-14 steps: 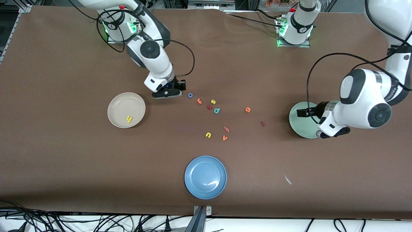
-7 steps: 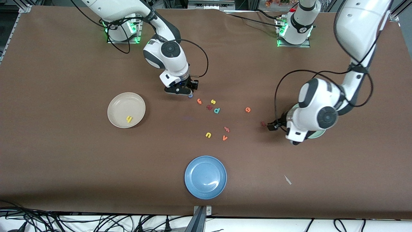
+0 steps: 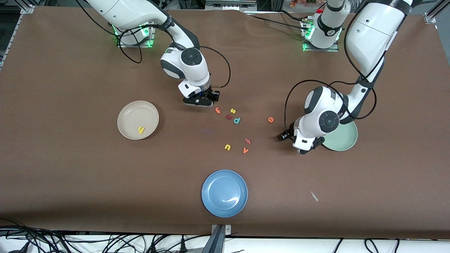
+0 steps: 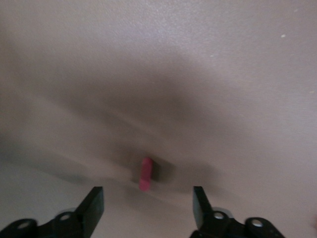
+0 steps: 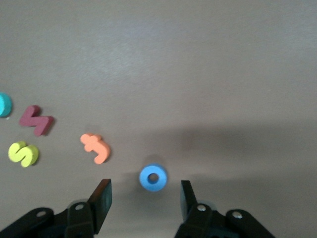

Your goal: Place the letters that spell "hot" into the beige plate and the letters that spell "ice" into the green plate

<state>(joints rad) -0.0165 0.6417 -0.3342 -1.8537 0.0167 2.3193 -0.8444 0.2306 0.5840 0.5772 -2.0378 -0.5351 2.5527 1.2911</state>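
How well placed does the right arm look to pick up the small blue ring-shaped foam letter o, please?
Probably well placed, yes. The right gripper hangs low over the table with the blue ring-shaped foam o lying between its open fingers, untouched. The nearest neighbour, the orange hooked foam t, lies apart from it.

Evenly lit from overhead, soft shadows beneath both arms on the brown table [image 3: 70,168]. Small glare spot on the blue plate [image 3: 214,205]. Left wrist view hazy, washed out, probably motion blur; red i [image 4: 145,174] smeared. Right wrist view sharp, blue o [image 5: 153,178] crisp.
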